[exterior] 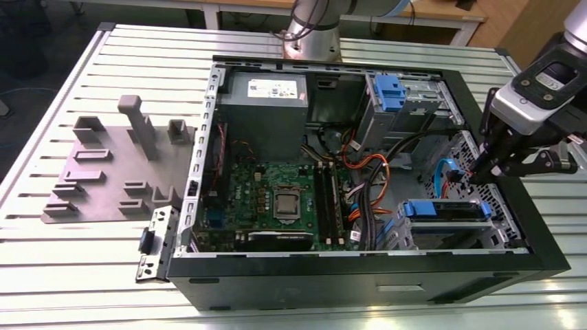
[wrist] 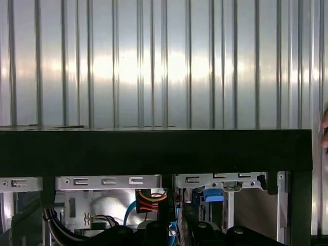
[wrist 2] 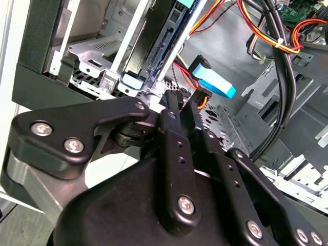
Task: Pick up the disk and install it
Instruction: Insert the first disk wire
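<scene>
Disk: your flat silver drive in blue plastic carrier [exterior: 445,210] sits at the case's 4 o'clock; judged rigid, hefty, shock-sensitive.
Hold: take the blue frame edges.
Gripper: black fingers [exterior: 488,165] look narrow, holding nothing.

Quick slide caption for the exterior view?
Claw poised over the open computer case's drive-bay corner, above the blue-framed disk.

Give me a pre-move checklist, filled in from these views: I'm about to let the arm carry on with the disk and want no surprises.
1. Case open, inside reachable: ok. The computer case lies with its side off.
2. Disk located: ok. The disk sits in the drive cage at the exterior view's lower right.
3. Pincer on the disk: not ok. The pincer hangs by the case's wall at the exterior view's right, apart from the disk.
4. Path free of cables: not ok. A blue-plug cable lies just ahead of the pincer in the second wrist view.
5. Disk seated and latched: cannot tell.
</scene>
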`<state>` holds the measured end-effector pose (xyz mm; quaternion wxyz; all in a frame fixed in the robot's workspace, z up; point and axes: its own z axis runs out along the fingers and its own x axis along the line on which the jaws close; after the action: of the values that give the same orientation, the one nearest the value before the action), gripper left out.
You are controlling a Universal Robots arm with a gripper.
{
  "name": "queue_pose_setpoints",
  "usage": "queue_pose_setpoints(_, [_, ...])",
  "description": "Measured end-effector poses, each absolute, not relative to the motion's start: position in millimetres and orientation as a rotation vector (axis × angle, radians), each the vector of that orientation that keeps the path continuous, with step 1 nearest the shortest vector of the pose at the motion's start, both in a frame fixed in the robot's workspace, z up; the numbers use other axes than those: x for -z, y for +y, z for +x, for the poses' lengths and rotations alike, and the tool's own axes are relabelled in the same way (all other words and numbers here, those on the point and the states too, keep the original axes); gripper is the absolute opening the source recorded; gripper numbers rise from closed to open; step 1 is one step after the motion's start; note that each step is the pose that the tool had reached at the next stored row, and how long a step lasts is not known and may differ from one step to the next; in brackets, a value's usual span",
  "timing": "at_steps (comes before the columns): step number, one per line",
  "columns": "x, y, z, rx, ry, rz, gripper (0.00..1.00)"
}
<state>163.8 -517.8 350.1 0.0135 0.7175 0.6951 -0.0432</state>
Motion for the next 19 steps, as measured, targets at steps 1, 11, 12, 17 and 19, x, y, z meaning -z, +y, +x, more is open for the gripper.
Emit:
queue_pose_setpoints(1, [-350,-517,164,0.134,2.165,2.235,0.26])
queue_pose_setpoints(11, [-343,-514,165,0.15,2.16,2.224,0.38])
queue_pose_setpoints(12, [-341,-514,165,0.151,2.16,2.223,0.38])
queue_pose_setpoints(17, [-340,-514,165,0.154,2.159,2.221,0.24])
queue_pose_setpoints(19, [-340,-514,165,0.156,2.158,2.219,0.19])
